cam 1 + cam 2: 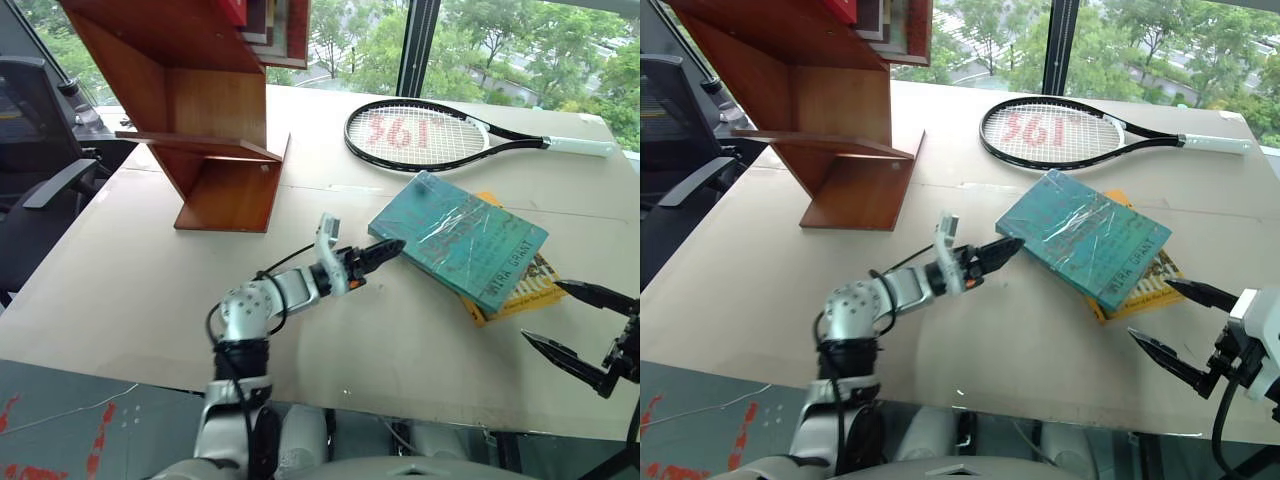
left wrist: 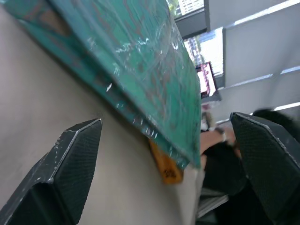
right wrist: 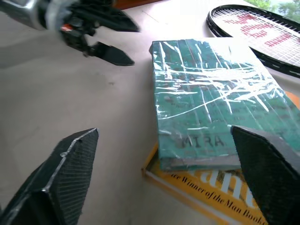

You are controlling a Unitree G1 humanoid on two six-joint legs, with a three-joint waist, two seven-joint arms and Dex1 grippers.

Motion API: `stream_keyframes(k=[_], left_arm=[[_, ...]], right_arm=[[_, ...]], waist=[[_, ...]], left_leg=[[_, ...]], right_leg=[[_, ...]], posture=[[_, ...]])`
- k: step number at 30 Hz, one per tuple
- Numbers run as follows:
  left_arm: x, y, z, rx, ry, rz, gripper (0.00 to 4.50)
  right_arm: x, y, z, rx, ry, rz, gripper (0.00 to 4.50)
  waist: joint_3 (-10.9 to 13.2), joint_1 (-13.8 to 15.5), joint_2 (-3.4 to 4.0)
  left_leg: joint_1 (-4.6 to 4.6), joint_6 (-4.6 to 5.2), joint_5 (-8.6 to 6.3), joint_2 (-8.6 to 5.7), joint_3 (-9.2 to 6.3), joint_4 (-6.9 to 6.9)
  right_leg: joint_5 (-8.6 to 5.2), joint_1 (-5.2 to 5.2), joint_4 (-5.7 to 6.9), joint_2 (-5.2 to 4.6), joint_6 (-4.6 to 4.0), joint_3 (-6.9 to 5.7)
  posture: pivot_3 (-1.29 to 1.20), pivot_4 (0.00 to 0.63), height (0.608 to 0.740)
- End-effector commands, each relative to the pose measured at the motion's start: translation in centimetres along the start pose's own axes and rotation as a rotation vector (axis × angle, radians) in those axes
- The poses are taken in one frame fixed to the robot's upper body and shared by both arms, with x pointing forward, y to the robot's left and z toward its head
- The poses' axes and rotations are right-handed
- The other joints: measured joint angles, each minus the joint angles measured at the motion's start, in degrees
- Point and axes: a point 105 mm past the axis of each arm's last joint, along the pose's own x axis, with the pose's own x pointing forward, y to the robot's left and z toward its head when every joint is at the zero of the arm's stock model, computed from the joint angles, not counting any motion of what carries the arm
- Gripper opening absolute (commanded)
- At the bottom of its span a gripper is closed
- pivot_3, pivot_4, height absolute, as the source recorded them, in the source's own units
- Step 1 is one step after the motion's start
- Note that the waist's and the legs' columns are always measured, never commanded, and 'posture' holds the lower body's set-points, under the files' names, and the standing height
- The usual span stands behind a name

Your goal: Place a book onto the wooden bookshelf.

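- Left gripper [image 1: 385, 250]: jaws spread wide, empty, tips just beside the near corner of the large teal-blue hardcover book [image 1: 460, 240], which lies on a smaller yellow book [image 1: 520, 290] on the table.
- Slide one finger under that overhanging corner before closing.
- Right gripper [image 1: 575, 325]: jaws apart, holding nothing.
- Reddish-brown wooden bookshelf [image 1: 215, 150] stands well apart.

The left arm [image 1: 262, 303] is built of rounded silver-grey metal segments with a black band at the joint below them. A thin black cable loops out from the forearm and back in near the wrist. A small pale block stands up from the wrist, with an orange-red mark beside it. The left hand [image 1: 385, 250] has two slim, tapering black fingers. The right hand [image 1: 580, 325] has the same pointed black fingers [image 3: 61, 180], their inner pads finely cross-hatched, on a black bracket with a white housing [image 1: 1258, 335]
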Motion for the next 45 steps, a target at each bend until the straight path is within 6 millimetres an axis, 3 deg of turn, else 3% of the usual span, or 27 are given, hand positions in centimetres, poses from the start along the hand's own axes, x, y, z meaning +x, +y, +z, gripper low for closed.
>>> stream_keyframes(k=[1, 8, 13, 20, 26, 37, 44, 45], left_arm=[[2.3, 0.7, -0.5, -0.166, -0.018, 0.039, 4.5], [5.6, 1.3, -1.6, -0.275, -0.051, 0.103, 4.5], [7.8, 0.9, -2.6, -0.3, -0.052, 0.092, 4.5], [8.5, 0.8, -2.3, -0.289, -0.055, 0.073, 4.5], [8.6, 0.9, -1.7, -0.257, -0.037, 0.072, 4.5], [8.5, 1.2, -3.1, -0.257, 0.056, 0.073, 4.5], [8.1, 1.1, -3.3, -0.303, 0.04, 0.062, 1.19], [8.0, 1.0, -3.1, -0.31, 0.029, 0.057, 1.02]], right_arm=[[-0.6, 0.0, 0.2, -0.037, -0.018, -0.033, 4.43], [-1.5, 0.6, 0.2, -0.037, -0.015, -0.065, 4.43], [-1.7, -0.7, 0.5, -0.051, -0.013, -0.067, 4.43], [-2.0, -5.2, 1.8, -0.068, -0.012, -0.007, 4.43], [-1.5, -7.3, 2.5, -0.083, -0.002, 0.091, 4.43], [-0.4, -6.6, 3.0, -0.074, -0.042, 0.155, 4.43], [0.0, -5.2, 2.3, -0.041, -0.055, 0.153, 4.5], [0.1, -5.1, 2.4, -0.038, -0.06, 0.151, 4.5]], waist=[[0.0, 0.01, 0.0], [-0.48, 0.0, -0.09], [-1.31, -0.01, 0.01], [-1.82, 0.08, 0.08], [-1.7, 0.22, 0.1], [-1.62, 1.01, 0.03], [-1.33, 1.05, 0.06], [-1.31, 1.02, 0.06]], left_leg=[[-0.01, 0.0, 0.0, -0.06, -0.03, -0.02], [0.08, 0.0, -0.01, -0.11, -0.21, -0.14], [0.59, -0.28, -0.18, -0.1, -0.44, -0.13], [0.64, -0.27, -0.19, -0.13, -0.58, -0.13], [0.47, -0.23, -0.18, -0.37, -0.84, -0.22], [0.36, 0.09, -0.05, -0.92, -0.87, -1.04], [0.29, 0.1, -0.06, -0.92, -0.89, -1.16], [0.27, 0.09, -0.06, -0.92, -0.89, -1.17]], right_leg=[[0.0, -0.01, -0.04, -0.02, 0.01, 0.06], [-0.04, 0.06, -0.21, -0.08, -0.1, -0.06], [-0.01, 0.36, -0.24, -0.22, -0.12, 0.0], [0.04, 0.52, -0.61, -0.6, -0.2, -0.15], [0.06, 0.5, -0.63, -0.45, -0.23, -0.42], [0.02, 0.44, -1.19, -0.74, -0.17, -0.4], [-0.01, 0.39, -1.27, -0.75, -0.11, -0.43], [-0.01, 0.36, -1.28, -0.75, -0.11, -0.43]], posture=[[0.0, 0.15, 0.74], [0.0, 0.15, 0.74], [0.0, 0.15, 0.74], [0.0, 0.15, 0.74], [0.0, 0.15, 0.74], [0.0, 0.15, 0.74], [0.0, 0.15, 0.74], [0.0, 0.15, 0.74]])
